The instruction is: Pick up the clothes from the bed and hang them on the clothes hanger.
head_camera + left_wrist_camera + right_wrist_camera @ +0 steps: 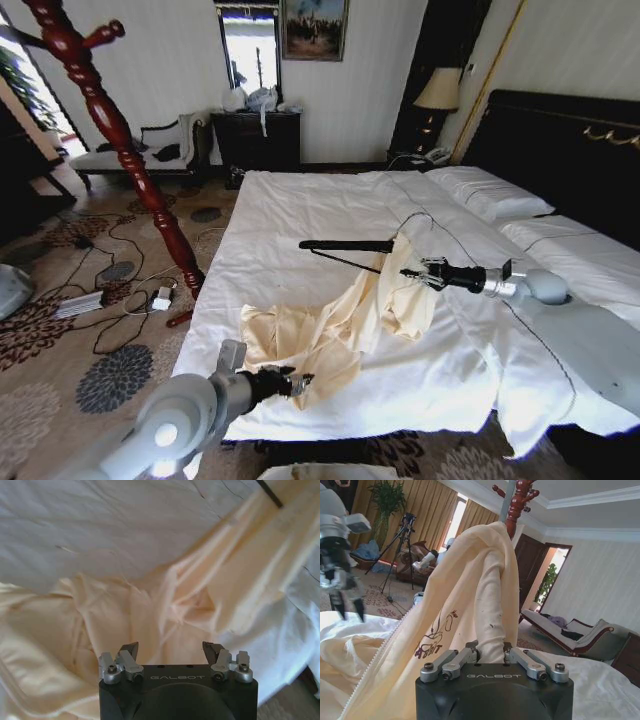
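The right pincer [412,272] is pinching a fold of the pale cream-yellow silky garment [330,330], lifting it above the wide white-duveted bed [300,215]. The left pincer [300,381] is hovering wide open and empty over the garment's near edge. The tall dark-red turned-wood coat stand [120,130] is standing beside the bed.

The word "GALBOT" is showing in pale capitals on the black housing just behind the left gripper [170,652], and the same word is standing on the housing behind the right gripper [490,655].
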`<state>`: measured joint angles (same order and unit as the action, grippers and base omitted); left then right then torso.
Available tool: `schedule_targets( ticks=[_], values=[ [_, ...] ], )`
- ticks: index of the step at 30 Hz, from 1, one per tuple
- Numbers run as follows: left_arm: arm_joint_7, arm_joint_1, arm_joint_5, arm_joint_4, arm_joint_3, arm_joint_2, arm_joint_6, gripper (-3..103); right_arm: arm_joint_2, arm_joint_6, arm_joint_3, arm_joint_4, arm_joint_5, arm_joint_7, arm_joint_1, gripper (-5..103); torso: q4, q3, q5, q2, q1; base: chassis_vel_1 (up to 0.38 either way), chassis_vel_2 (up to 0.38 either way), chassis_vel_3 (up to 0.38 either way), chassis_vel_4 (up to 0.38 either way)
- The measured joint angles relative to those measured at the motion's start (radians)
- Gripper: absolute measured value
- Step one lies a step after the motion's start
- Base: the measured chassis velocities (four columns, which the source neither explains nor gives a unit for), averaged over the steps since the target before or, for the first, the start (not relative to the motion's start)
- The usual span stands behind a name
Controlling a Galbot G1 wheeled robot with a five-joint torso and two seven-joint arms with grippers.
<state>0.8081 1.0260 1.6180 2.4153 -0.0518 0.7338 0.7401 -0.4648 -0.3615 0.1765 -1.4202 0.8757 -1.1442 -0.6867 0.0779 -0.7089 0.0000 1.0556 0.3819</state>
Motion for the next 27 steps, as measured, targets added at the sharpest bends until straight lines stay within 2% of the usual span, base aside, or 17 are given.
schedule_targets(
  ticks=[3,4,5,7,10,11,14,16,19,27],
  values=[
    [0.114,-0.135,0.028,-0.111,0.056,0.068,-0.001,89,0.005,0.000,0.000,0.000,0.001,-0.001,0.000,18,-0.0002,0.000,-0.0001,0.000,0.000,0.000,0.000,0.000,0.000],
    [0.144,-0.187,0.038,-0.150,0.086,0.087,-0.001,89,0.007,0.000,-0.001,0.000,0.001,-0.001,0.000,18,0.0000,0.000,-0.0001,0.000,0.000,0.000,0.000,0.000,0.000],
    [0.157,-0.223,0.045,-0.176,0.108,0.099,-0.001,94,0.008,0.001,-0.003,-0.002,0.002,-0.001,0.000,18,0.0003,0.000,0.0000,0.000,0.000,0.000,0.000,0.000,0.000],
    [0.165,-0.256,0.050,-0.199,0.132,0.112,-0.002,98,0.009,0.001,-0.004,-0.002,0.002,-0.001,0.000,18,0.0003,0.000,0.0001,0.000,0.000,0.000,0.000,0.000,0.000],
    [0.174,-0.372,0.057,-0.295,0.233,0.180,-0.003,100,0.005,0.004,-0.008,-0.009,0.009,0.021,-0.001,18,0.0000,0.000,0.0002,0.000,0.000,0.000,0.000,0.000,0.000],
    [0.174,-0.372,0.057,-0.295,0.233,0.180,-0.003,100,0.005,0.004,-0.008,-0.009,0.009,0.021,-0.001,18,0.0000,0.000,0.0002,0.000,0.000,0.000,0.000,0.000,0.000],
    [0.174,-0.445,0.051,-0.374,0.334,0.245,-0.003,100,0.000,0.007,-0.016,-0.017,0.022,0.048,-0.002,18,0.0001,0.000,0.0003,0.000,0.000,0.000,0.000,0.000,0.000],
    [0.174,-0.460,0.034,-0.401,0.371,0.264,-0.003,100,-0.003,0.008,-0.018,-0.017,0.022,0.050,-0.001,18,0.0001,0.000,0.0003,0.000,0.000,0.000,0.000,0.000,0.000],
    [0.173,-0.472,-0.007,-0.453,0.409,0.295,-0.003,103,-0.009,0.008,-0.020,-0.012,0.022,0.050,0.004,18,-0.0001,0.000,0.0002,0.000,0.000,0.000,0.000,0.000,0.000],
    [0.172,-0.454,-0.064,-0.523,0.409,0.329,-0.004,94,-0.016,0.007,-0.016,0.006,0.020,0.038,0.015,18,-0.0001,0.000,0.0001,0.000,0.000,0.000,0.000,0.000,0.000]
  ],
)
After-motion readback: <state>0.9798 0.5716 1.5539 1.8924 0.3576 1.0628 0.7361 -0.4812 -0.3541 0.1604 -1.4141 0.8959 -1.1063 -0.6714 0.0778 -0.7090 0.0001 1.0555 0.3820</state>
